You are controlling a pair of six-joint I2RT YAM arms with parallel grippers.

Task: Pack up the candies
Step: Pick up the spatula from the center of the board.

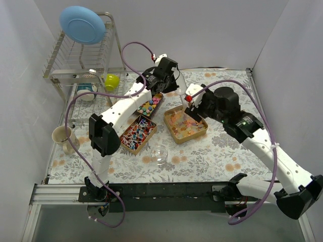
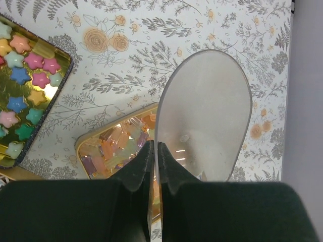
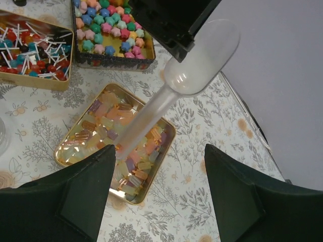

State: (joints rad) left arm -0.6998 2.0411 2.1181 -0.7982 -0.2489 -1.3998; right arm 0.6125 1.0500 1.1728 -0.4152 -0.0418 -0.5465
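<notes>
Bright, even light, soft shadows.
Light comes from up top. The white walls [image 1: 212, 30] look pale & the arms drop only faint shadows on the flower cloth [image 1: 222, 146]. Left wrist pic: gold tray [image 2: 53, 93] has a shiny glare spot, scoop [image 2: 202, 111] is close & a bit fuzzy. Right wrist pic: near black fingers [image 3: 75, 201] are dark & blurry.

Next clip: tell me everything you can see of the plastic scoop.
The scoop is frosted, translucent white plastic, with a deep oval bowl and a long tubular handle. No candy shows in it. It is held off the table, its handle reaching out over the gold tray of gummies. The left tool is shut on it at the bowl's edge. Whether the handle's tip touches the gummies cannot be told.
</notes>
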